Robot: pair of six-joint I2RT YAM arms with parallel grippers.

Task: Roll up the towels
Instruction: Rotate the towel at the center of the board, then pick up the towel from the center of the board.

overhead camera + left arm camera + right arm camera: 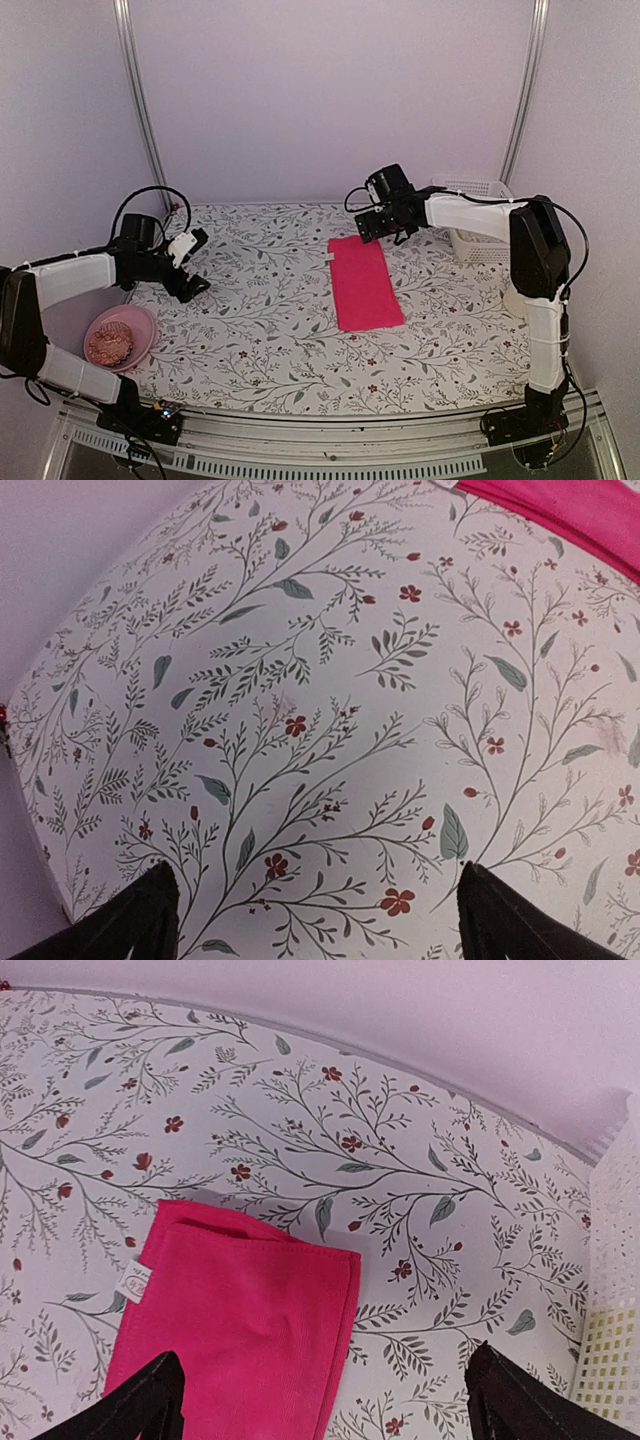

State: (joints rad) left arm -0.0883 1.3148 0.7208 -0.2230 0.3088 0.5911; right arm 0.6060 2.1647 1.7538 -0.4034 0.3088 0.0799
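Lighting: bright, even and diffuse, with a cool lilac cast on the walls; no single source could be told.
Shadows: soft and pale, one along the far edge of the pink towel (pixel 240 1330).
Distortion: both wrist views bowed strongly, and the table (pixel 300 1080) edge curved.
Fingertips (pixel 130 925): dark, near-silhouette, little detail.
Top view: slightly soft; the towel's colour was saturated and its weave lost.

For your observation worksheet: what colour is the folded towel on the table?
Bright pink; the towel shows best in the right wrist view.
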